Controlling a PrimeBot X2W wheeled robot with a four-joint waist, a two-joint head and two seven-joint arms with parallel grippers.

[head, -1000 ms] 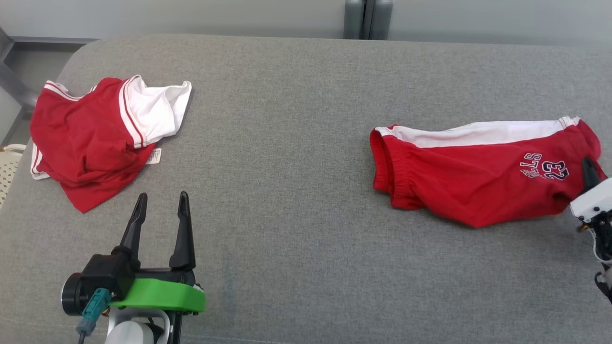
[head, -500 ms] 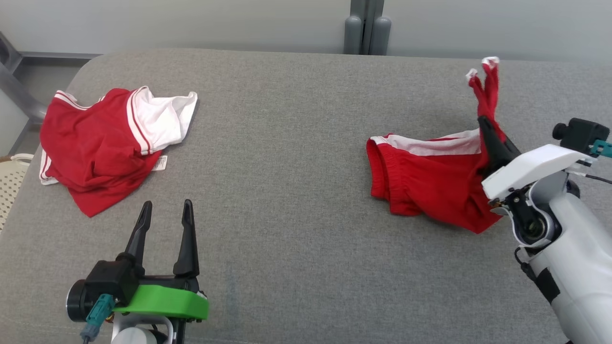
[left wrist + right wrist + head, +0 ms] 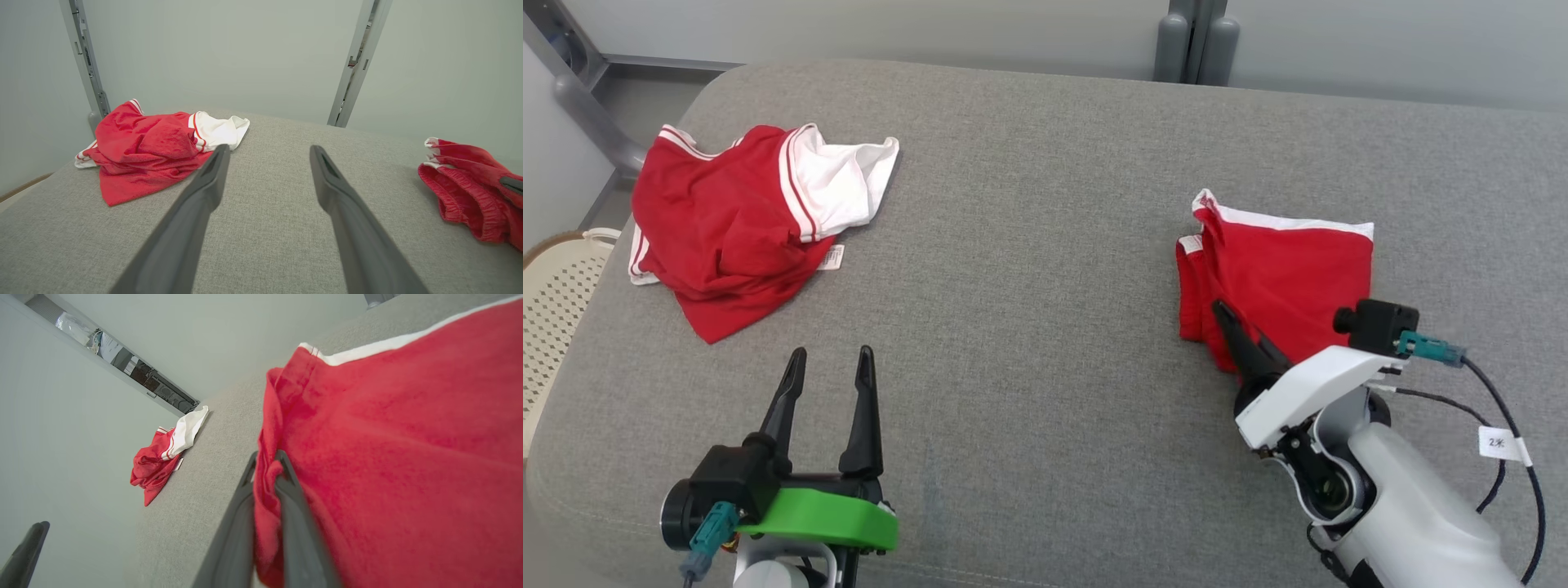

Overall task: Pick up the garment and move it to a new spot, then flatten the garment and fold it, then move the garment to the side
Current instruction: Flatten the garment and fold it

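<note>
**Figure: head view, with both wrist views.** A grey woven padded surface [image 3: 1045, 204] carries all the items.

- **Task garment.** The red cloth shorts with a white side band [image 3: 1290, 269] are doubled over on themselves. They lie on the right half of the surface, about midway between its near and far edges.
- **Right gripper.** The right gripper [image 3: 1237, 322] sits at the near left corner of the shorts. Its two dark fingers are drawn almost together on a pinched ridge of red cloth. In the right wrist view this ridge stands up between them.
- **Left gripper.** The left gripper [image 3: 832, 353] is over the near left part of the surface. Its fingers are spread wide, with nothing between them and no cloth in contact.
- **Other items.** A second, crumpled red-and-white garment [image 3: 743, 229] lies on the far left part of the surface, well apart from the shorts. A cream perforated basket [image 3: 556, 294] stands just beyond the surface's left edge. A grey upright post [image 3: 1196, 37] rises behind its far edge.
</note>
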